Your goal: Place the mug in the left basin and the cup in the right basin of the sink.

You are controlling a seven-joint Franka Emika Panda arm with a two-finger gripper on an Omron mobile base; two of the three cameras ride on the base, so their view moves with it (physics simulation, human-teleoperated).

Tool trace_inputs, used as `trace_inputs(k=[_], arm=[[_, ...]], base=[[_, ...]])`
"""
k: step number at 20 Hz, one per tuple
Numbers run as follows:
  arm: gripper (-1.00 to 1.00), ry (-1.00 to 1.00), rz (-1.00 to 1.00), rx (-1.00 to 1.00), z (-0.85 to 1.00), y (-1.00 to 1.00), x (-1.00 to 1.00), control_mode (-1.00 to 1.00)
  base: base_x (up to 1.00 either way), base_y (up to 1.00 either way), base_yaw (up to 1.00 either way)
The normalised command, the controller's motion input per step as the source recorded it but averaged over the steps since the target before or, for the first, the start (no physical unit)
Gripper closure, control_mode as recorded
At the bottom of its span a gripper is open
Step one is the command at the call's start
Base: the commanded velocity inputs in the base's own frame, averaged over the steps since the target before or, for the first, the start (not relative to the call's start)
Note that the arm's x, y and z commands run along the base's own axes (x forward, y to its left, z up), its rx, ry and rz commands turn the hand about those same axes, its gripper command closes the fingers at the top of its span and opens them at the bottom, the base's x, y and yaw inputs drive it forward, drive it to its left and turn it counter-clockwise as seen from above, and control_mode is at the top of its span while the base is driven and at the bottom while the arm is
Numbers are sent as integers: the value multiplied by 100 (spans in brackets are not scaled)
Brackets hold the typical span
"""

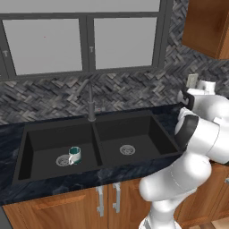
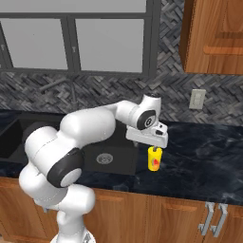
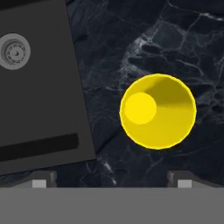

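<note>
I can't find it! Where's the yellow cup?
The cup stands upright on the dark counter just right of the sink, directly under the open gripper.

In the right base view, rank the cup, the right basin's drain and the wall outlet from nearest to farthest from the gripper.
1. The cup: on the counter directly below the open gripper.
2. The right basin's drain: lower left of the gripper, past the sink edge.
3. The wall outlet: up on the backsplash, to the right and behind.
</note>
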Motion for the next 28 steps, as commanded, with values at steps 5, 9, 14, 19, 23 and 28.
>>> trace_inputs(k=[5, 9, 14, 19, 23, 28], arm=[[-100, 0, 0, 2, -19, -1, 25, -100], [-100, 0, 0, 0, -19, -5, 22, -100], [-100, 0, 0, 0, -20, -2, 23, -100], [-100, 0, 0, 0, -16, -6, 20, -100], [-100, 0, 0, 0, -13, -8, 14, -100], [-100, 0, 0, 0, -14, -5, 17, -100]], base=[[0, 0, 0], [0, 0, 0], [0, 0, 0], [0, 0, 0], [0, 0, 0], [0, 0, 0]])
